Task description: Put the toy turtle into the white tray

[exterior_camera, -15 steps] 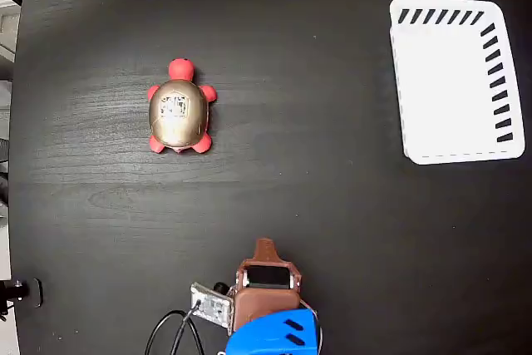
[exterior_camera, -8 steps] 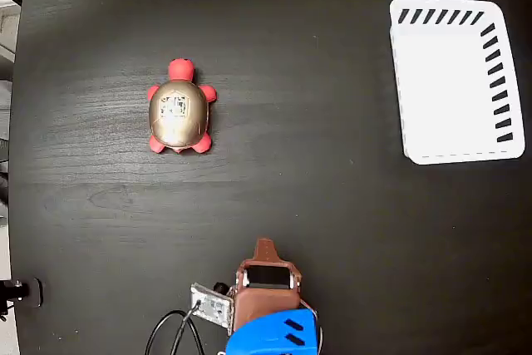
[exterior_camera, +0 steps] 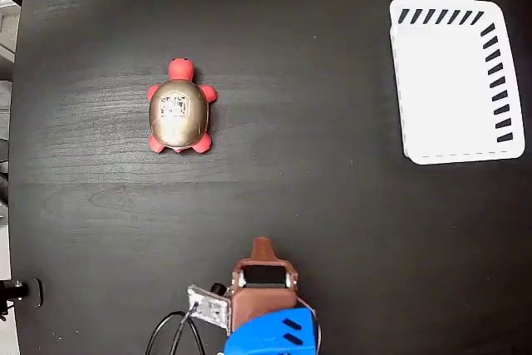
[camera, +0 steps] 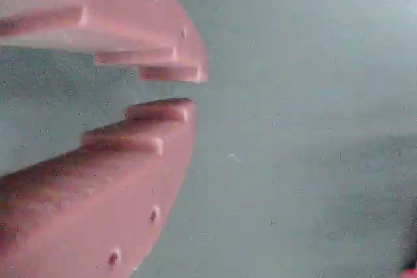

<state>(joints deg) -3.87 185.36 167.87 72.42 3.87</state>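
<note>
Your toy turtle [exterior_camera: 178, 111] sits on the dark table [exterior_camera: 316, 205] in the left half of the fixed view, head pointing toward the top of the picture, gold shell up with its pale mark showing. The white tray [exterior_camera: 455, 81] lies at the upper right of the same view, well apart from the turtle, with dark slits along its top and right walls and nothing inside it. Between the two you have only bare table. Your end effector [exterior_camera: 263, 248] is at the bottom centre of the fixed view, below and to the right of the turtle and clear of it, with the blue arm body [exterior_camera: 273, 334] and black cables [exterior_camera: 176, 330] behind it at the bottom edge. In the wrist view the two reddish-brown fingers [camera: 104, 180] stand slightly parted, a narrow gap between the tips, holding nothing, with plain table surface beyond them.
</note>
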